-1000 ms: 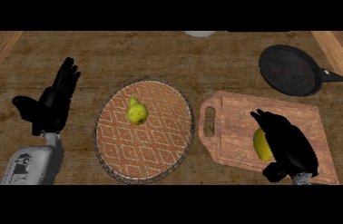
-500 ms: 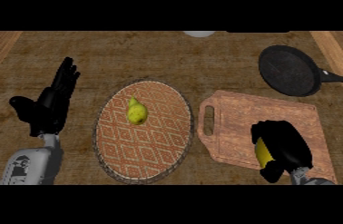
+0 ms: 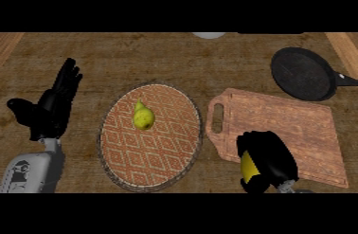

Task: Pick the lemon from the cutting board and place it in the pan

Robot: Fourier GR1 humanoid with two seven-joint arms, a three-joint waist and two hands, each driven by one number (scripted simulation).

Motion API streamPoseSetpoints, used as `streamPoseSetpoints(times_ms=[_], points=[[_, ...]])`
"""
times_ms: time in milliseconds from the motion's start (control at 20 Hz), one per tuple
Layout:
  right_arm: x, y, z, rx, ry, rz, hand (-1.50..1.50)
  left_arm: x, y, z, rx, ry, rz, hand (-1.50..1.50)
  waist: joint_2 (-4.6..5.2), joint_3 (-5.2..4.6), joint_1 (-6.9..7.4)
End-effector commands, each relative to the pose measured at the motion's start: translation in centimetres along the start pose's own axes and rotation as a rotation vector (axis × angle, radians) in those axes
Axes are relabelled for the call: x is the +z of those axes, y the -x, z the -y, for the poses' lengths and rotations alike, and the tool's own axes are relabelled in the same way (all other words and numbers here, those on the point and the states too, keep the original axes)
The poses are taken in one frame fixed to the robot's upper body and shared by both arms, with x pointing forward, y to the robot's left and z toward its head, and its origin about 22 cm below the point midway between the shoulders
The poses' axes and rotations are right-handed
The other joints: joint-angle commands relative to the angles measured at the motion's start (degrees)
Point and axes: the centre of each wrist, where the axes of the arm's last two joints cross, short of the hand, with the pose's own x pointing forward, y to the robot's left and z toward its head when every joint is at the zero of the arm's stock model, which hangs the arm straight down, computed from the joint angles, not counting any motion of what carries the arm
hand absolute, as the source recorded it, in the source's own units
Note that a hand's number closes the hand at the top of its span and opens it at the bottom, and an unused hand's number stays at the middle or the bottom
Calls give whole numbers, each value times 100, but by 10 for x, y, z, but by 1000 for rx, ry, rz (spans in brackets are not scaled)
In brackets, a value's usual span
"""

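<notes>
As its fingers curl down from the flatter spread seen a second earlier, the robot's right hand (image 3: 269,159) closes around the lemon (image 3: 249,166) at the near edge of the cutting board (image 3: 293,124), leaving only a yellow strip of the fruit visible along the hand's left side. Half a second ago the fingers were already wrapping; now they are bunched tighter over the fruit, and the hand sits a little nearer the board's front edge. The lemon appears not yet lifted: it shows low against the wood, though the hand hides whether it is touching. The change suggests the grasp is nearly or fully made, which would put the task at the end of its first stage, with lifting and carrying to come. The black pan (image 3: 303,73) lies beyond the board's far right corner, handle pointing right, well apart from the hand, so the next move would likely call for a rise and a reach forward and slightly rightward. The left hand (image 3: 50,110) rests open at the view's left, fingers up, unchanged throughout. Between the hands, a yellow-green pear (image 3: 143,117) lies on a round patterned mat (image 3: 150,166), near the board yet clear of the likely path.
</notes>
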Motion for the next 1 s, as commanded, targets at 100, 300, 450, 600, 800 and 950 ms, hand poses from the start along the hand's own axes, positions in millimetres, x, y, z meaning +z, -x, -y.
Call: streamPoseSetpoints(times_ms=[100,300,450,600,800,950], points=[[10,-57,32,-103,177,75,150,11,5,14,10,16,-16,0,-14,12,-14],[29,-38,66,-169,359,118,150,11,10,5,-6,-13,-5,0,-12,14,-44],[42,-46,79,-201,424,85,150,11,-5,1,-5,-21,4,0,-9,13,-23],[30,-37,106,-250,511,38,150,-3,0,-4,-11,2,-3,0,8,12,-20],[19,1,131,-429,549,40,150,0,2,4,-3,-4,-8,0,24,15,-9],[8,15,128,-602,584,11,150,4,13,-18,-10,-3,-4,0,36,16,21]])
